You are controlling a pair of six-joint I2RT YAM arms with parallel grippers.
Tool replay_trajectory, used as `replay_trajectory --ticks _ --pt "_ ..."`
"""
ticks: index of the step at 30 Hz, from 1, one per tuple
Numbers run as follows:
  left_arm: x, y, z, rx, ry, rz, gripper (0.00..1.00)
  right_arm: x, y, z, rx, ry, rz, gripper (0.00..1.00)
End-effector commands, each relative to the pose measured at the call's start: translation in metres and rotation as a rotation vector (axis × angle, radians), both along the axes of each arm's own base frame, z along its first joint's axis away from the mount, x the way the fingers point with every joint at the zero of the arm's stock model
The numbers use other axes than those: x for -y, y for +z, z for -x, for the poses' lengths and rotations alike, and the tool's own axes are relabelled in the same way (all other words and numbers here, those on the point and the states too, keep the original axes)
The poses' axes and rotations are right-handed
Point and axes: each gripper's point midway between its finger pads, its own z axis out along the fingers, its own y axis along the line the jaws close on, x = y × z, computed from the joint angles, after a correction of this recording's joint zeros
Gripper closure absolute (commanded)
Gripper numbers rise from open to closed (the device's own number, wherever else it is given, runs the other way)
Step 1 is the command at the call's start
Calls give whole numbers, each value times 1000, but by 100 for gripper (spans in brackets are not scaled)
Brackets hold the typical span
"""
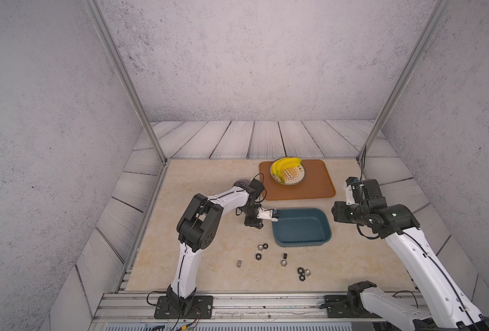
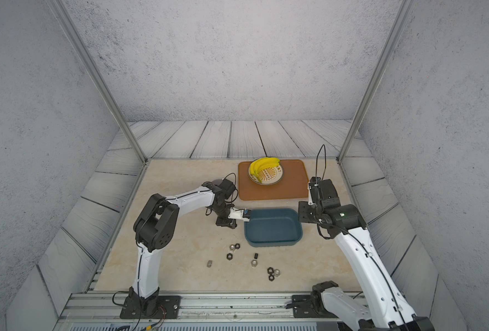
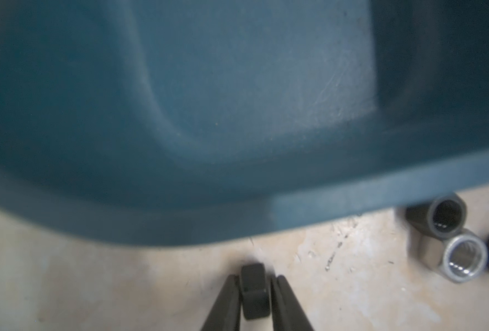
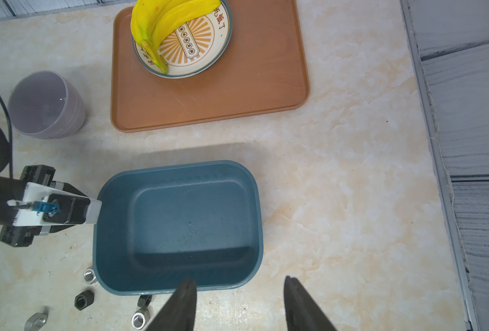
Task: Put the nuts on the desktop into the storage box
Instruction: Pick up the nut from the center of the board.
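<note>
The left wrist view shows my left gripper (image 3: 254,280) shut on a small black nut (image 3: 254,295), low over the beige desktop (image 3: 94,286) just outside the rim of the teal storage box (image 3: 237,86). In both top views this gripper (image 1: 253,223) hangs at the box's left edge. The box (image 1: 300,226) has nothing in it. Several black and silver nuts (image 1: 257,256) lie scattered on the desktop in front of the box (image 2: 272,226). My right gripper (image 4: 240,282) stands open and holds nothing, above the box's near right corner (image 4: 249,275).
An orange-brown tray (image 1: 317,186) at the back carries a plate (image 1: 293,177) of bananas (image 1: 284,164). A lilac bowl (image 4: 45,106) stands left of the tray, behind my left arm. Metal frame posts rise at the back corners. A rail runs along the front edge.
</note>
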Motion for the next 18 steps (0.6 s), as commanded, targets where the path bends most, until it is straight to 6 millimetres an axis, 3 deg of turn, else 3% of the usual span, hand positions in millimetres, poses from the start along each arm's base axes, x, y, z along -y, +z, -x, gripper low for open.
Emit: replay_trajectory --ticks 1,11,18 --pt "-1 6 -1 29 11 -2 81 1 13 2 31 -3 -9 46" --pt "0 24 14 1 5 55 89 -2 16 3 33 7 -29 46" --pt "3 69 24 -98 93 145 91 -15 24 2 70 93 -59 46"
